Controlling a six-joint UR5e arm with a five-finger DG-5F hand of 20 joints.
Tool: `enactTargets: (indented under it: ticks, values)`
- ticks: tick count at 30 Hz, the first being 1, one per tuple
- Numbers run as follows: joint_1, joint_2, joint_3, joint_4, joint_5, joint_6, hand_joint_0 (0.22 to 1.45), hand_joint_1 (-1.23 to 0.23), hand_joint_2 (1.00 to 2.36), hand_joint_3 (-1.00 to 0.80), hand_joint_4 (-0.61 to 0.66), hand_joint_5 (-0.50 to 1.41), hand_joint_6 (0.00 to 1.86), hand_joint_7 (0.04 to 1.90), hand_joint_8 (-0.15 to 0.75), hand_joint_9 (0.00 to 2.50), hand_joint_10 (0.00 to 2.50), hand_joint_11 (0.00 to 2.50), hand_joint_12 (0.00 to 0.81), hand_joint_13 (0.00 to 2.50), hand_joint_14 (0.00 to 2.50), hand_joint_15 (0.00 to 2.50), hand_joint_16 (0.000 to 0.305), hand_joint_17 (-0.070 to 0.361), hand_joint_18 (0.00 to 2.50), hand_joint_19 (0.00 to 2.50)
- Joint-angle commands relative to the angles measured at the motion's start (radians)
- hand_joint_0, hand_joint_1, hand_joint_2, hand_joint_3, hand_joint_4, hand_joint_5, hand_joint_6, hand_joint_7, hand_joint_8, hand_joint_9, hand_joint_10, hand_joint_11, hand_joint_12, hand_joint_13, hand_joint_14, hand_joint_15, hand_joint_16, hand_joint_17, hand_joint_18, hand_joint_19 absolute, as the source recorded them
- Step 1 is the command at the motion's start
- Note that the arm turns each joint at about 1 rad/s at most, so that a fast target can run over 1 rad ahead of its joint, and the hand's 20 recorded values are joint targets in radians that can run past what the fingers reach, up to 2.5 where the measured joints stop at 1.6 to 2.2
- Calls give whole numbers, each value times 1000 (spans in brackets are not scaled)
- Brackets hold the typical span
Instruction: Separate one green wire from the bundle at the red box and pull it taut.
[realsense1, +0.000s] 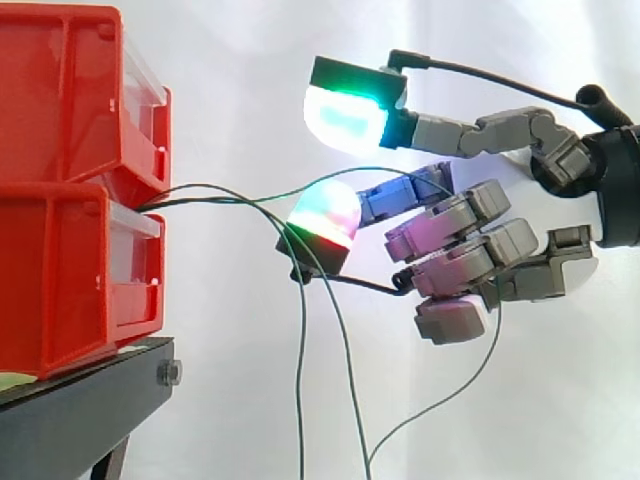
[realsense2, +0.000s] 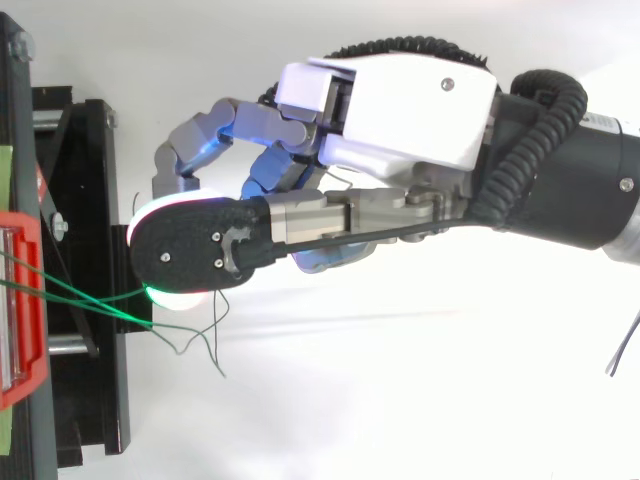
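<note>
Two red bins (realsense1: 60, 90) are stacked one on the other on a black stand (realsense1: 80, 420), before a white curtain (realsense1: 250, 60). Their open fronts reach the stand's edge on the side facing the arm. From above, the stand (realsense2: 90, 300) is a dark frame along the left, with the red front of a bin (realsense2: 25, 300) at its outer edge and plain white ground to the right of the stand.

Between the bins' fronts and the hand (realsense1: 545, 270) lies an open gap crossed only by wire. The hand hangs level with the seam between the two bins, near the stand's edge but apart from the bins. From above, its foremost part (realsense2: 190, 250) comes right up to the edge of the stand. Below the hand the room is free, apart from hanging strands.

As far as can be counted, three green wires (realsense1: 299, 400) leave the seam between the bins. Two of them sag and drop past the stand's edge toward the bottom of the side view. The lifted wire (realsense1: 300, 189) rises away from the other two in a shallow arc, not straight. It runs up onto the hand, passes out of sight behind it, and comes out below in a loose downward curve. Whether the hand clasps this wire or merely carries it cannot be told.
</note>
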Motion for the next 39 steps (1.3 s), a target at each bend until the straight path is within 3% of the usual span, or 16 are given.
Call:
enactTargets:
  ticks: [1,6,8,15,17,20,21,23,31,39]
  values:
    - [2,0,0,-3,1,42,505,-333,1000,-500,161,-177,875,970,284,1116,1601,1335,341,1295,1121,1327,52,117,1200,1118]
    - [4,-1,-5,-12,-1,78,512,-361,1000,-500,160,-175,874,974,283,1092,1855,1333,335,1313,1259,1314,50,113,1229,1147]
    - [4,-1,-12,-9,-1,88,514,-379,1000,-500,161,-175,874,984,286,1056,2104,1271,332,1298,1353,1297,50,112,1241,1156]
    - [4,-1,-25,-3,-2,114,516,-436,1000,-500,160,-178,877,973,292,982,2338,1351,334,1247,1582,1277,49,110,1260,1194]
    - [1,-1,-25,-3,-4,112,515,-447,1000,-500,163,-179,878,962,297,934,2500,1291,345,1186,1864,1196,49,110,1284,1251]
    - [-1,-1,-25,-3,-5,112,513,-455,1000,-500,169,-179,879,952,300,915,2500,1253,347,1118,2189,1110,48,108,1336,1355]
    - [-1,-1,-25,-3,-5,112,514,-455,1000,-500,168,-179,879,952,299,911,2500,1269,348,1116,2191,1125,47,107,1337,1365]
    - [-1,-1,-25,-3,-5,112,517,-492,1000,-500,163,-179,882,940,308,875,2500,1215,342,1058,2480,1094,46,104,1402,1512]
    - [-9,-1,-26,5,-11,114,547,-528,1000,-500,153,-179,893,948,292,857,2500,1256,359,1024,2500,1112,41,92,1569,1904]
    - [-16,-4,-28,5,-21,115,548,-527,1000,-500,156,-178,894,938,291,851,2500,1254,357,1016,2500,1119,42,94,1550,1861]
